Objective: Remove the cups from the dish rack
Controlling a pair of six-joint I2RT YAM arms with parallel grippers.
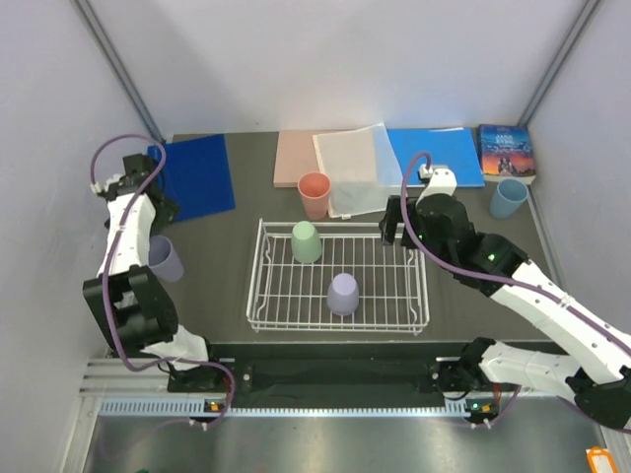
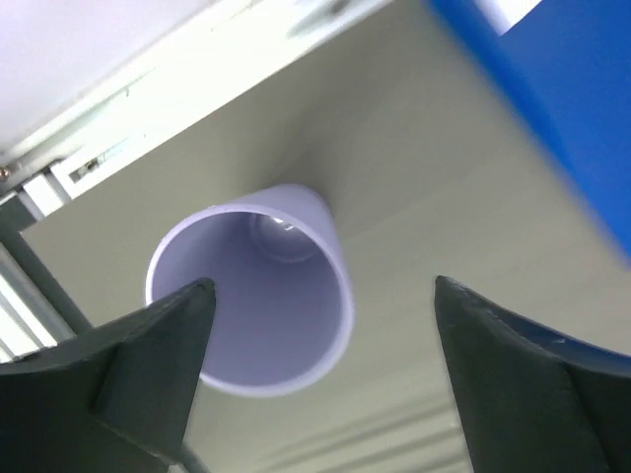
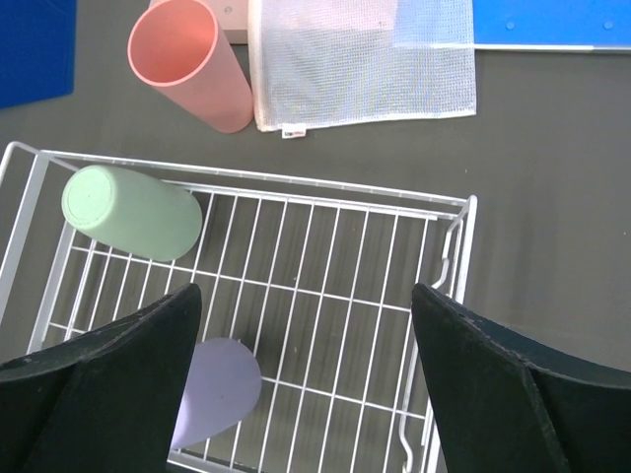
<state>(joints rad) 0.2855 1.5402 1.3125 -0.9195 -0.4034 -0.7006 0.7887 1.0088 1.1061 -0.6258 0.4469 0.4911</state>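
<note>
Inside the dish rack (image 1: 296, 328): 2 cups, both base-up. The pale green cup (image 1: 306, 241) is at the far left corner and the lavender cup (image 1: 342, 294) is nearer the front, about mid-width.

Off the rack, on the desk (image 1: 212, 256), 3 cups stand mouth-up:
- salmon cup (image 1: 315, 195), just behind the rack
- light blue cup (image 1: 509, 198), far right
- second lavender cup (image 1: 164, 258), at the left

Left tool (image 2: 320, 288): spread wide and gripping nothing. It hangs over the second lavender cup (1 finger looks close to the rim).

Right tool (image 3: 306, 291): spread wide and empty. It is above the rack's far right part, apart from both racked cups.

Hazards, as judged:
- A sideways drift of the left tool could clip that rim and topple the cup toward the desk's left edge.
- The right tool's fingers could snag a wire and drag the rack.
- The right tool could pinch a smooth tapered wall so that the cup slips out.
</note>
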